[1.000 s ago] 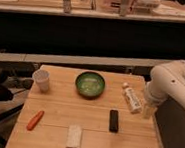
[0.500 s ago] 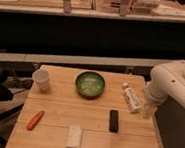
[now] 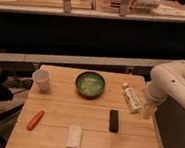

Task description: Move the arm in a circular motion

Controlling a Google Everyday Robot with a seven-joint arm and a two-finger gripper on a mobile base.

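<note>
The large glossy white arm point(image 3: 171, 83) comes in from the right edge. Its rounded elbow sits over the table's right side, and a thick segment runs down to a tapering pale tip. The gripper point(image 3: 147, 111) is at that tip, high over the right edge of the wooden table point(image 3: 56, 112), just right of a white bottle point(image 3: 132, 98) lying on the wood.
On the table stand a white paper cup point(image 3: 41, 80) at the left and a green bowl point(image 3: 90, 84) in the middle back. An orange carrot-like object point(image 3: 35, 120), a white sponge point(image 3: 74, 136) and a black bar point(image 3: 114, 120) lie nearer the front. A dark counter runs behind.
</note>
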